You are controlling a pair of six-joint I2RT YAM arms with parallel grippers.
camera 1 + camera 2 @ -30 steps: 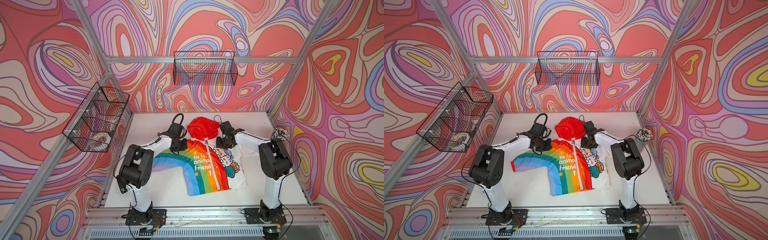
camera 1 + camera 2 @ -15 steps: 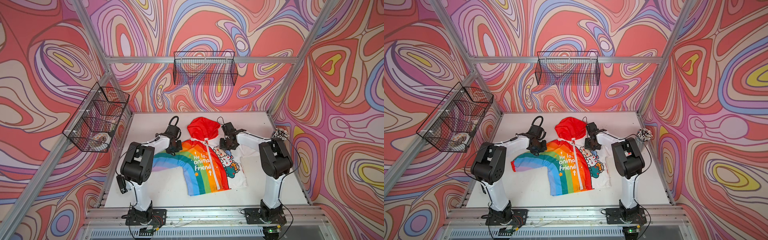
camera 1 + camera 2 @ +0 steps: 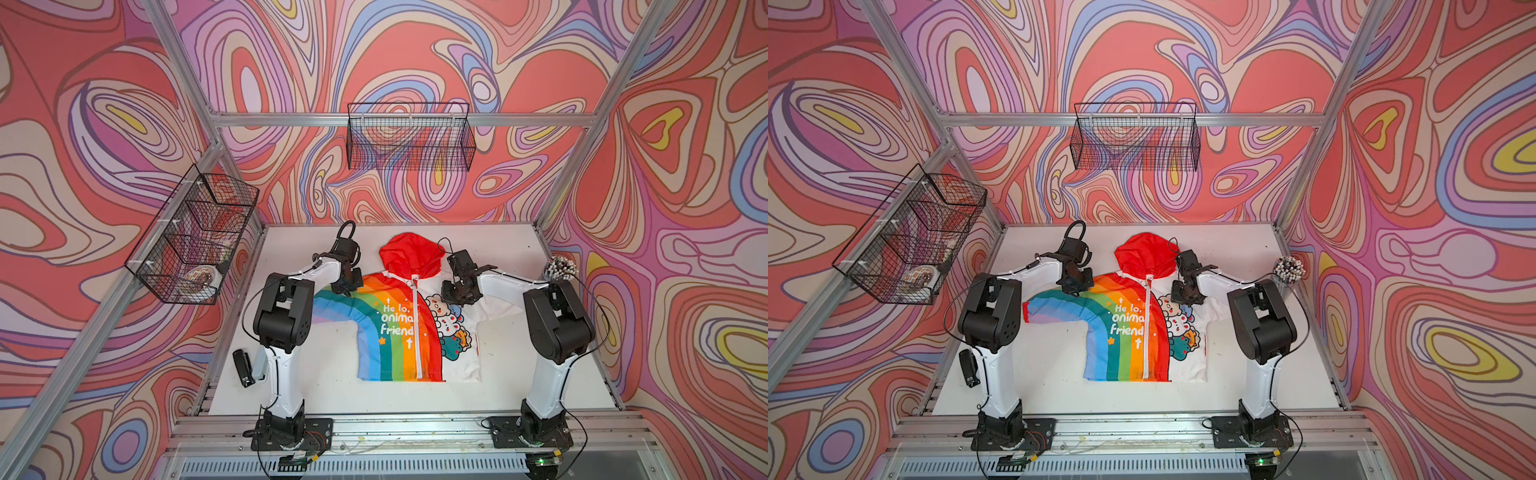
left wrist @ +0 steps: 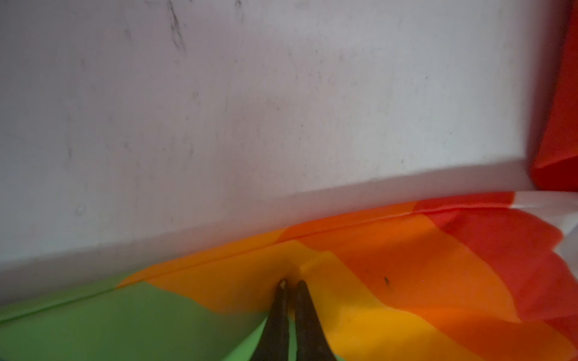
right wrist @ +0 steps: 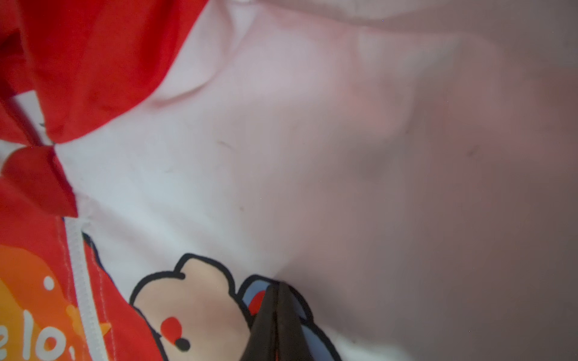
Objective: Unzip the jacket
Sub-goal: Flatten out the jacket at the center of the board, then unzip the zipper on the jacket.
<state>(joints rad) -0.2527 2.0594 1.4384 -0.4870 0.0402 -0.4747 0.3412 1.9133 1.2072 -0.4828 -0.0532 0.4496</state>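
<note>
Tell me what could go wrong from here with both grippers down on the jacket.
1. The left gripper and right gripper are shut on cloth of the jacket to either side, not on the zipper; pulling may only drag or stretch it.
2. Each pinches just a small fold, which might slip free.

The white table [image 3: 519, 374] fills the lower centre of both top views. The jacket [image 3: 399, 332] lies flat on it at centre, with the hood toward the upper edge and the rainbow sleeve spread left. A cup of pens [image 3: 561, 268] stands at the right edge, apart from the jacket.
</note>
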